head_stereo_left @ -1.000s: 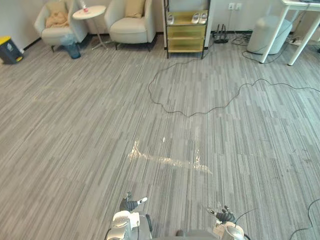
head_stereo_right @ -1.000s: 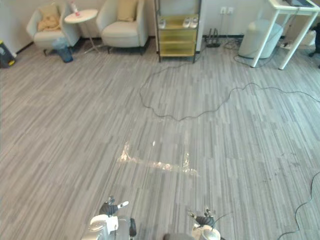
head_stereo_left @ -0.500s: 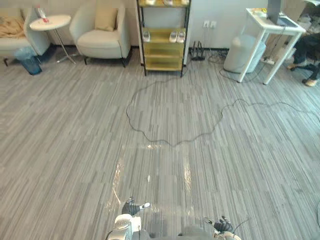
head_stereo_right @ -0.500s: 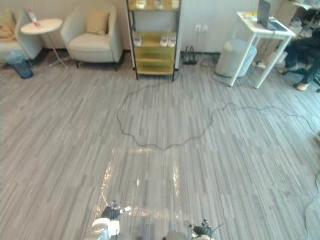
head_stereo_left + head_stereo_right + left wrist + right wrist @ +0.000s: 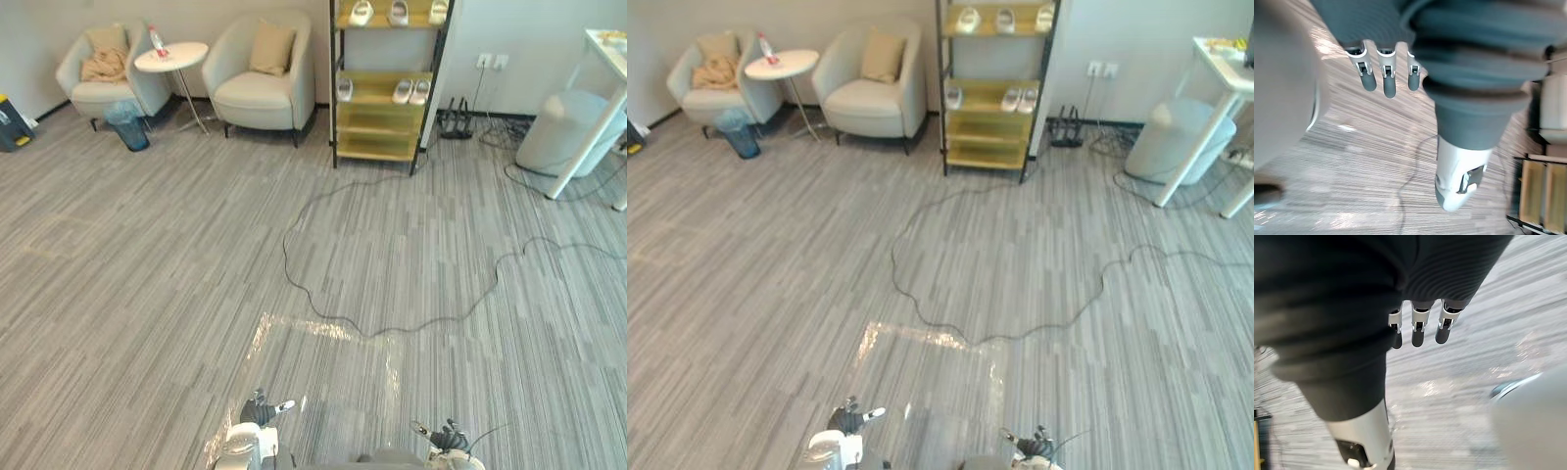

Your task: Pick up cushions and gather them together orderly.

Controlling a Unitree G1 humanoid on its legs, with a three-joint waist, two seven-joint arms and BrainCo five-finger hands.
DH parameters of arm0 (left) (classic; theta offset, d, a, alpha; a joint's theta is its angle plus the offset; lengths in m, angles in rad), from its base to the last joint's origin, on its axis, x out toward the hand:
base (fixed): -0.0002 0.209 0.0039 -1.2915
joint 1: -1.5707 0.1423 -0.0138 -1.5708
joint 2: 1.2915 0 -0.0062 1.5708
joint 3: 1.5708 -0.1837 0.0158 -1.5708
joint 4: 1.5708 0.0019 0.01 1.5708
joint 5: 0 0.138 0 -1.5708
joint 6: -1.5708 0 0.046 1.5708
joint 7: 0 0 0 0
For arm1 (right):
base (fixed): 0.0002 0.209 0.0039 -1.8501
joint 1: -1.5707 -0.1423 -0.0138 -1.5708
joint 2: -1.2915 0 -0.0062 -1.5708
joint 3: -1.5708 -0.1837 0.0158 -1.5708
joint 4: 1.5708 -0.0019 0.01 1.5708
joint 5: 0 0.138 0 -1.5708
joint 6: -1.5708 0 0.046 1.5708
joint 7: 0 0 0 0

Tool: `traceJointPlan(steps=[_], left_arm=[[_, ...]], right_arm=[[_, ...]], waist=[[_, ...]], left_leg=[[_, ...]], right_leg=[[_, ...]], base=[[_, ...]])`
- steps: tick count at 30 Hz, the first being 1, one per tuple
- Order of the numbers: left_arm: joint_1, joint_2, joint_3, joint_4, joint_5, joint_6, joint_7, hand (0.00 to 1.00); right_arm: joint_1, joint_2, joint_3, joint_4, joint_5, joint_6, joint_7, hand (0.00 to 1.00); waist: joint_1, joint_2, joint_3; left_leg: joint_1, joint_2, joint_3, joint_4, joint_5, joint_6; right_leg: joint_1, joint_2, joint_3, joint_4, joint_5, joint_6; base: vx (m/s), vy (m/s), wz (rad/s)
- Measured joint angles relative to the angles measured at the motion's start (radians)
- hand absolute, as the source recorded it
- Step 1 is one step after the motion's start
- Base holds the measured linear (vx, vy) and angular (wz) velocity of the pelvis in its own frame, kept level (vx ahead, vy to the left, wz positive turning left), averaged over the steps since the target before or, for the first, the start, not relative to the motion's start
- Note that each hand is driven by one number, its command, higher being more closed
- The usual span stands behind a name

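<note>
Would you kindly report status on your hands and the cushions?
Left hand and right hand open, empty. Left cushion and right cushion on far armchairs. Black cable looped on floor between.

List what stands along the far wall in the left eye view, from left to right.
Yellow-lidded bin → first armchair → round side table → second armchair → shoe shelf → pale round container.
</note>
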Motion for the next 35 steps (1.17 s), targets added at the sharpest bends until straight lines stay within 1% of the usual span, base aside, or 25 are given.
traceJointPlan(steps=[1,2,3,4,5,6,7,8,9,10,11,12,14,15,17,18,19,20,21,22,23,24,25,28,35], left_arm=[[0.000,-0.001,-0.002,-0.002,0.000,0.000,0.000,0.00],[-0.001,-0.001,-0.003,-0.002,0.000,-0.001,0.000,0.00],[-0.002,0.000,-0.012,-0.003,0.000,-0.005,0.000,0.00],[-0.003,0.001,-0.027,-0.004,0.000,-0.006,0.001,0.00],[-0.004,0.001,-0.029,-0.006,-0.001,-0.006,0.001,0.00],[-0.001,0.001,-0.030,-0.010,-0.001,-0.005,0.000,0.00],[-0.001,0.010,-0.029,-0.009,-0.001,-0.003,0.001,0.00],[-0.002,0.010,-0.029,-0.007,-0.001,-0.002,0.001,0.00],[-0.002,0.012,-0.039,-0.008,-0.002,-0.003,0.000,0.00],[-0.002,0.016,-0.043,-0.007,-0.002,-0.002,0.000,0.00],[-0.002,0.018,-0.049,-0.007,-0.002,0.000,-0.001,0.00],[-0.002,0.019,-0.060,0.000,-0.002,0.003,-0.001,0.00],[0.001,0.021,-0.060,0.006,-0.002,0.003,0.000,0.00],[0.001,0.024,-0.059,0.013,-0.003,0.003,0.000,0.00],[0.002,0.027,-0.060,0.023,-0.004,0.004,0.000,0.00],[0.004,0.026,-0.060,0.024,-0.005,0.003,0.000,0.00],[0.009,0.026,-0.060,0.026,-0.005,0.003,0.000,0.00],[0.008,0.031,-0.060,0.030,-0.005,0.002,0.000,0.00],[0.003,0.020,-0.060,0.044,-0.004,0.003,0.000,0.00],[0.003,0.010,-0.060,0.044,-0.004,0.002,0.000,0.00],[0.003,0.008,-0.060,0.044,-0.004,0.002,0.000,0.00],[0.006,0.001,-0.066,0.058,-0.004,0.002,-0.002,0.00],[0.007,0.002,-0.065,0.073,-0.004,0.003,-0.007,0.00],[0.008,0.003,-0.064,0.076,-0.003,0.001,-0.012,0.00],[0.008,0.008,-0.078,0.081,-0.001,0.002,-0.014,0.00]], right_arm=[[0.004,0.001,-0.003,-0.003,0.001,0.000,0.000,0.00],[0.005,0.001,-0.004,-0.003,0.001,0.000,0.000,0.00],[0.010,0.000,-0.006,-0.003,0.001,0.000,-0.002,0.00],[0.012,0.000,-0.010,0.000,0.000,0.003,-0.003,0.00],[0.012,-0.001,-0.010,0.002,-0.001,0.004,-0.003,0.00],[0.014,0.002,0.000,0.007,-0.004,0.014,-0.004,0.00],[0.015,0.015,0.015,0.006,-0.009,0.019,-0.005,0.00],[0.015,0.019,0.020,0.005,-0.009,0.018,-0.005,0.00],[0.023,0.031,0.030,0.002,-0.010,0.019,-0.003,0.00],[0.021,0.044,0.035,0.001,-0.012,0.020,0.004,0.00],[0.021,0.043,0.038,-0.002,-0.016,0.020,0.006,0.00],[0.020,0.039,0.040,-0.012,-0.029,0.019,0.011,0.00],[0.020,0.035,0.038,-0.017,-0.047,0.017,0.012,0.00],[0.020,0.034,0.038,-0.017,-0.048,0.017,0.012,0.00],[0.018,0.034,0.038,-0.019,-0.048,0.016,0.012,0.00],[0.017,0.034,0.037,-0.017,-0.048,0.016,0.012,0.00],[0.018,0.035,0.036,-0.015,-0.049,0.016,0.012,0.00],[0.022,0.039,0.037,-0.004,-0.049,0.017,0.012,0.00],[0.029,0.031,0.023,0.009,-0.050,0.018,0.012,0.00],[0.038,0.026,0.022,0.013,-0.049,0.017,0.012,0.00],[0.039,0.025,0.022,0.014,-0.050,0.017,0.012,0.00],[0.042,0.008,0.011,0.022,-0.047,0.016,0.012,0.00],[0.040,-0.002,-0.005,0.030,-0.047,0.016,0.012,0.00],[0.041,-0.002,-0.021,0.044,-0.047,0.016,0.012,0.00],[0.040,-0.005,-0.037,0.058,-0.047,0.016,0.011,0.00]], waist=[[0.004,-0.002,-0.001],[0.006,-0.002,-0.001],[0.010,-0.003,-0.002],[0.017,-0.002,-0.005],[0.019,-0.001,-0.006],[0.027,-0.014,-0.011],[0.026,-0.044,-0.034],[0.025,-0.050,-0.036],[0.028,-0.071,-0.045],[0.028,-0.085,-0.050],[0.028,-0.087,-0.049],[0.026,-0.080,-0.045],[0.035,-0.075,-0.046],[0.036,-0.063,-0.046],[0.033,-0.061,-0.049],[0.032,-0.060,-0.050],[0.032,-0.062,-0.051],[0.031,-0.080,-0.057],[0.027,-0.077,-0.065],[0.027,-0.058,-0.074],[0.027,-0.057,-0.074],[0.027,-0.043,-0.075],[0.016,-0.024,-0.085],[0.017,-0.027,-0.085],[0.018,-0.039,-0.086]], left_leg=[[-0.008,-0.022,0.002,-0.111,0.001,-0.006],[-0.011,-0.032,-0.002,-0.158,0.002,-0.007],[-0.023,-0.074,-0.032,-0.311,0.025,-0.019],[-0.023,-0.114,-0.086,-0.460,0.073,-0.028],[-0.024,-0.118,-0.094,-0.484,0.082,-0.026],[-0.018,-0.134,-0.112,-0.476,0.169,-0.022],[-0.020,-0.168,-0.101,-0.430,0.147,0.007],[-0.019,-0.171,-0.092,-0.414,0.142,0.009],[-0.014,-0.181,-0.070,-0.367,0.098,0.028],[0.004,-0.196,-0.057,-0.353,0.073,0.050],[0.017,-0.200,-0.055,-0.353,0.068,0.058],[0.057,-0.204,-0.054,-0.355,0.055,0.076],[0.122,-0.204,-0.051,-0.399,0.052,0.082],[0.159,-0.201,-0.052,-0.441,0.051,0.081],[0.215,-0.189,-0.056,-0.500,0.051,0.080],[0.225,-0.177,-0.059,-0.510,0.051,0.069],[0.225,-0.176,-0.060,-0.510,0.051,0.063],[0.233,-0.189,-0.071,-0.512,0.045,0.043],[0.239,-0.187,-0.090,-0.527,0.050,0.018],[0.236,-0.181,-0.093,-0.546,0.057,0.006],[0.236,-0.181,-0.094,-0.549,0.058,0.005],[0.239,-0.177,-0.101,-0.572,0.071,-0.006],[0.247,-0.171,-0.114,-0.599,0.087,-0.014],[0.293,-0.162,-0.136,-0.661,0.116,-0.032],[0.293,-0.161,-0.138,-0.707,0.147,-0.030]], right_leg=[[0.015,-0.014,0.004,-0.007,-0.011,0.011],[0.021,-0.019,0.007,-0.011,-0.016,0.014],[0.041,-0.036,0.015,-0.020,-0.032,0.028],[0.047,-0.047,0.027,-0.023,-0.056,0.050],[0.051,-0.047,0.033,-0.023,-0.065,0.058],[0.075,-0.060,0.057,-0.023,-0.092,0.080],[0.091,-0.092,0.085,-0.007,-0.108,0.098],[0.087,-0.100,0.099,0.013,-0.107,0.099],[0.050,-0.113,0.157,0.116,-0.103,0.098],[0.005,-0.120,0.194,0.246,-0.086,0.122],[-0.011,-0.120,0.210,0.301,-0.072,0.133],[-0.053,-0.114,0.243,0.429,-0.057,0.172],[-0.090,-0.101,0.256,0.489,-0.065,0.182],[-0.107,-0.097,0.246,0.482,-0.076,0.179],[-0.135,-0.101,0.193,0.398,-0.085,0.168],[-0.144,-0.103,0.152,0.310,-0.081,0.158],[-0.144,-0.104,0.139,0.262,-0.060,0.149],[-0.151,-0.110,0.123,0.171,0.015,0.139],[-0.130,-0.108,0.112,0.130,-0.001,0.142],[-0.125,-0.098,0.111,0.095,0.001,0.140],[-0.123,-0.098,0.111,0.089,0.001,0.140],[-0.103,-0.092,0.110,0.051,0.004,0.135],[-0.096,-0.080,0.100,0.028,0.015,0.129],[-0.062,-0.062,0.088,-0.006,0.025,0.114],[-0.063,-0.050,0.099,-0.059,0.061,0.114]], base=[[0.31,0.029,-0.09],[0.28,0.072,-0.10],[0.44,0.165,-0.18],[0.37,0.149,-0.21],[0.41,0.216,-0.37],[0.52,0.251,-0.39],[0.52,0.251,-0.35],[0.65,0.273,-0.23],[0.50,0.215,-0.11],[0.58,0.249,-0.08],[0.40,0.169,0.03],[0.22,0.090,0.03],[0.26,0.107,-0.12],[0.30,0.083,-0.08],[0.17,-0.031,0.08],[0.08,-0.060,0.07],[0.10,-0.130,0.09],[0.08,-0.158,0.14],[0.10,-0.209,0.07],[0.05,-0.129,0.02],[0.04,-0.091,-0.08],[0.04,-0.086,0.04],[0.03,-0.106,0.06],[-0.03,-0.079,0.12],[-0.03,-0.014,-0.02]])
